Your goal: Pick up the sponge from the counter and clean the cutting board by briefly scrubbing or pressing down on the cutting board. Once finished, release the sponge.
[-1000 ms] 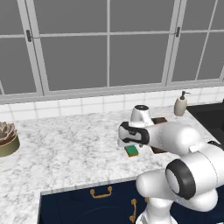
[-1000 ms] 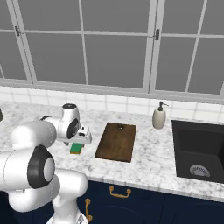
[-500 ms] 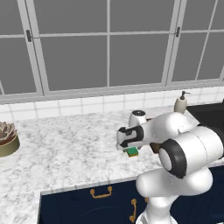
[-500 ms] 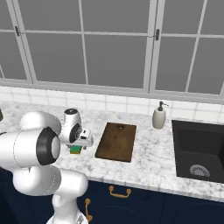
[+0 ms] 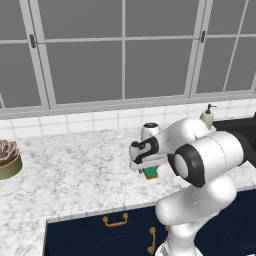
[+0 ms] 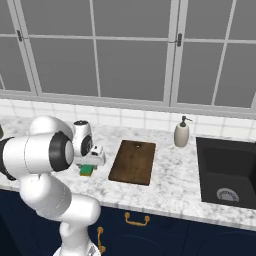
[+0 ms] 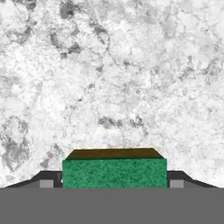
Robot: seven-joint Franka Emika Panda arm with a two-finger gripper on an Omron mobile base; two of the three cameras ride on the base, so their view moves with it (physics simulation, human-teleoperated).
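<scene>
White marble-look tabletop [image 5: 70, 170] with grey veining carries everything in the left base view, where the white arm bends low so its gripper [image 5: 148, 169] sits straight over the small green-topped, yellow-bottomed sponge [image 5: 150, 173]; a round pot of pinkish succulent [image 5: 7, 157] stands well apart at the far left edge. From the right base view, the sponge [image 6: 87, 170] lies just beside the left edge of the flat dark brown wooden cutting board [image 6: 133, 161], so only a short carry looks needed; a cream soap dispenser [image 6: 182, 133] and black sink [image 6: 227, 171] sit beyond the board, nothing between. Along the hand view, the sponge [image 7: 114, 171] fills the space between both dark fingertips [image 7: 48, 179], which touch its ends, apparently clamped on it while it rests on the marble.
</scene>
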